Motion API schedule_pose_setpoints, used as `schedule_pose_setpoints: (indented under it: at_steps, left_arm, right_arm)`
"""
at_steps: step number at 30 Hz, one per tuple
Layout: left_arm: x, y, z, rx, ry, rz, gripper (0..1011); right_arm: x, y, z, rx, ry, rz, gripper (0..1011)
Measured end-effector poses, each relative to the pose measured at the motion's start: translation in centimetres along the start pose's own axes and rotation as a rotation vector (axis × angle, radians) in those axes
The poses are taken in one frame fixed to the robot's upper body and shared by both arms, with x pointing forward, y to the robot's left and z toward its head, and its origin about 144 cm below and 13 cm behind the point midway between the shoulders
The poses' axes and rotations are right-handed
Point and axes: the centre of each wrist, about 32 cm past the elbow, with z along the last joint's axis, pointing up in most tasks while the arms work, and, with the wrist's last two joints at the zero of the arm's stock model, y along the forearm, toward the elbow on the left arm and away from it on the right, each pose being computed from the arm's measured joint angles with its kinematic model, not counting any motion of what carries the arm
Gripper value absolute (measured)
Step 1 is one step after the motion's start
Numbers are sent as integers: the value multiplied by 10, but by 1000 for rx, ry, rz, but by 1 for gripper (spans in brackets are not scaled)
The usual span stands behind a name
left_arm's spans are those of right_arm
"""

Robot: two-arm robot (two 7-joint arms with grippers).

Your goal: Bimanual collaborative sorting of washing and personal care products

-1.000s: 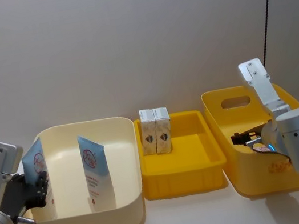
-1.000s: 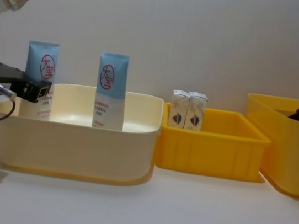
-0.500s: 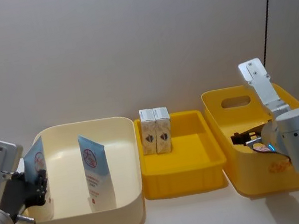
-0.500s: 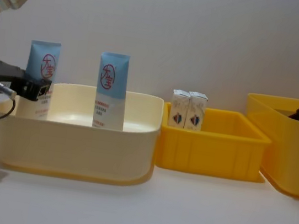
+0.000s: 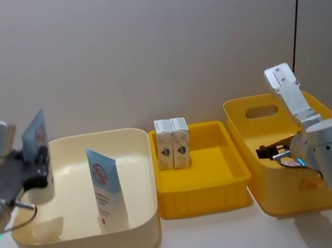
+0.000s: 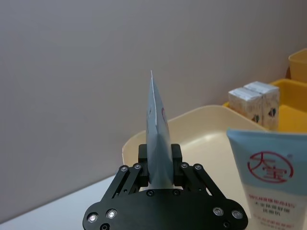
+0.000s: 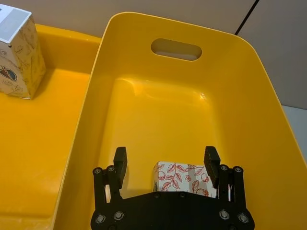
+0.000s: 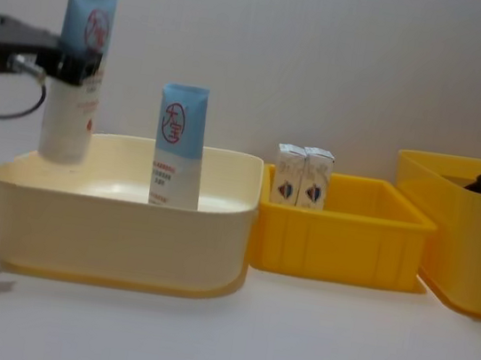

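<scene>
Find the left gripper (image 8: 75, 67) at the upper left of the chest view. It is clamped on a light-blue-and-white tube (image 8: 86, 28), held upright over the left edge of the cream bin (image 8: 115, 243). A second tube (image 8: 179, 146) stands inside that bin. Two white cartons (image 5: 173, 144) stand touching at the back of the centre yellow tray (image 5: 203, 188). At the right of the head view, the right gripper (image 7: 166, 158) sits inside the deep yellow bin (image 7: 268, 120). Its fingers are spread, with a red-printed carton (image 7: 180, 178) between them.
</scene>
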Motion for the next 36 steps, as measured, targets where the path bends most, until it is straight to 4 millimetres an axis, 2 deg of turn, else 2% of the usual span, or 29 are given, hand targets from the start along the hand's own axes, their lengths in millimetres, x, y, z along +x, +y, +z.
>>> schedule_pose_setpoints:
  at_steps: [7, 18, 36]
  left_arm:
    - [5, 0, 26, -76, -4, 1, 269]
    - [13, 7, 52, -128, -12, 13, 269]
    - [18, 12, 67, -152, -3, 1, 269]
  right_arm:
    - [0, 0, 1, 3, 1, -1, 1001]
    - [1, -5, 13, 95, 1, -9, 1001]
    - [2, -33, 27, 332, -49, 104, 1001]
